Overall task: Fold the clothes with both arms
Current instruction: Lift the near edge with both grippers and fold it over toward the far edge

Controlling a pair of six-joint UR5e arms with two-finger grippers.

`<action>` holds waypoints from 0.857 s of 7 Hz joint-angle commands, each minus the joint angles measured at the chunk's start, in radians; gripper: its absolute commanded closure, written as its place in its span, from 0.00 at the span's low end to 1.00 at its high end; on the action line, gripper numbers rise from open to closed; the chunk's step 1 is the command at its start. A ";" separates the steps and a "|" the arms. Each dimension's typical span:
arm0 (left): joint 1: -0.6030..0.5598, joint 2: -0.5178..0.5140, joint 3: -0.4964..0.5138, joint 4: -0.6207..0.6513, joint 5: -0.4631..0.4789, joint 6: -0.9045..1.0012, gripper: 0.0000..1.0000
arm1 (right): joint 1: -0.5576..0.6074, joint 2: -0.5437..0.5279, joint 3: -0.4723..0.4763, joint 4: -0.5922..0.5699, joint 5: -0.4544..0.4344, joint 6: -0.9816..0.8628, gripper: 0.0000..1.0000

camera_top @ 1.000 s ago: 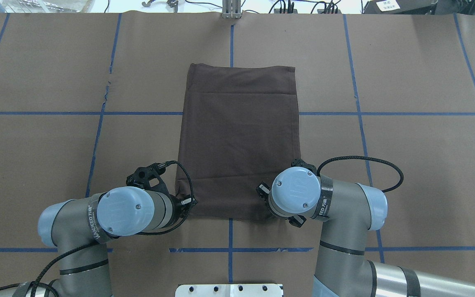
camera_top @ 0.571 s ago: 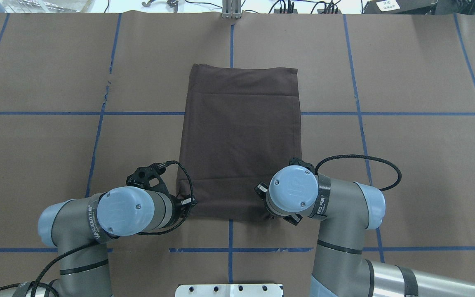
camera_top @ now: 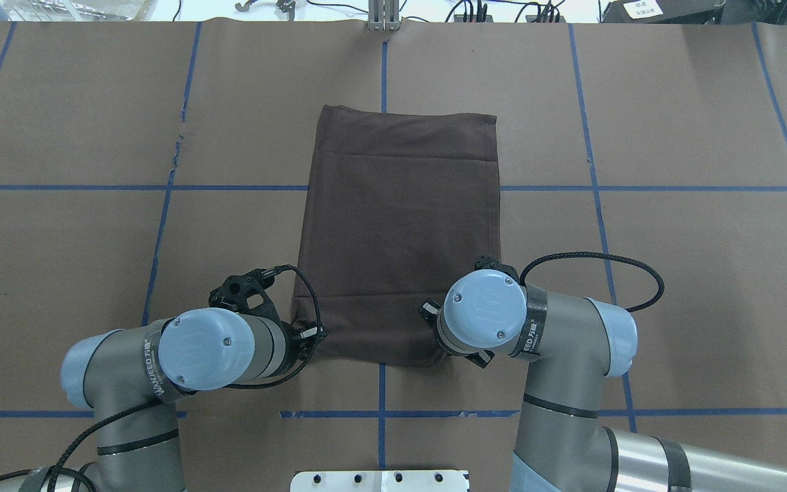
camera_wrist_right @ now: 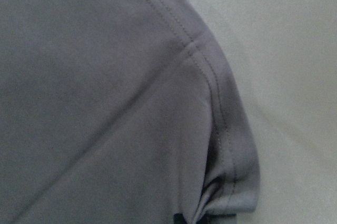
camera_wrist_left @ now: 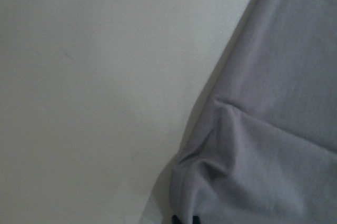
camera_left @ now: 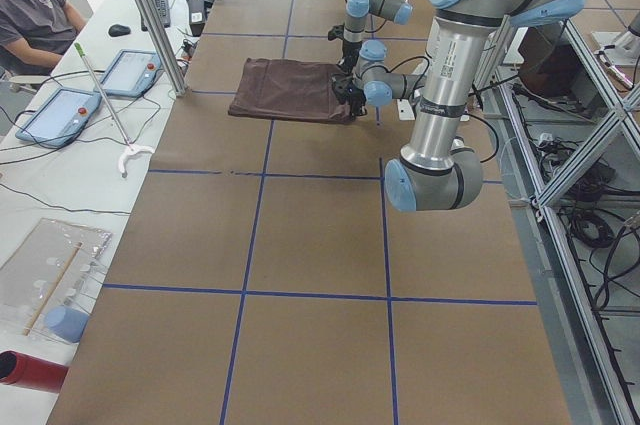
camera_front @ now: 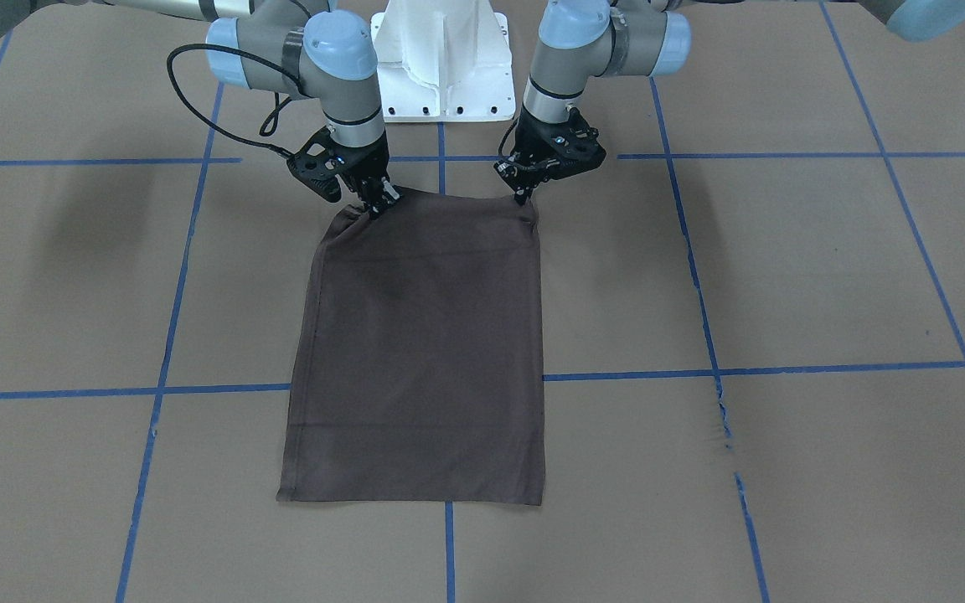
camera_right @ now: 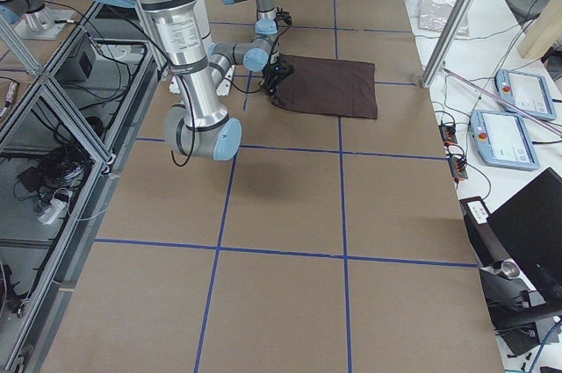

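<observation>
T-shirt: folded rectangle, flat at desk centre. Thin, soft, light; likely sags between holds. Left tool, right tool: each clamping one robot-side corner. Best hold: corners, all layers.

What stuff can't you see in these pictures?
- T-shirt: collar and lettering show in no view; it lies folded into a rectangle.
- Right pincer: overhead view, tips hidden under the blue wrist cap.
- Left pincer: left wrist view, nearly all cut off by the bottom edge.
- Both side views: pincers too small to judge.
- Person: exterior left view, cut by the corner.
</observation>
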 commanded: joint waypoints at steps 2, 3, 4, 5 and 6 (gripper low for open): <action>0.018 0.020 -0.165 0.103 -0.006 0.014 1.00 | -0.028 -0.064 0.148 0.004 0.009 -0.026 1.00; 0.055 0.024 -0.237 0.160 -0.009 0.014 1.00 | -0.048 -0.109 0.232 0.006 0.012 -0.027 1.00; 0.116 0.056 -0.307 0.206 -0.009 0.014 1.00 | -0.076 -0.120 0.268 0.006 0.012 -0.031 1.00; 0.162 0.134 -0.423 0.230 -0.011 0.014 1.00 | -0.093 -0.120 0.277 0.030 0.012 -0.043 1.00; 0.184 0.170 -0.475 0.236 -0.014 0.014 1.00 | -0.093 -0.126 0.268 0.086 0.014 -0.043 1.00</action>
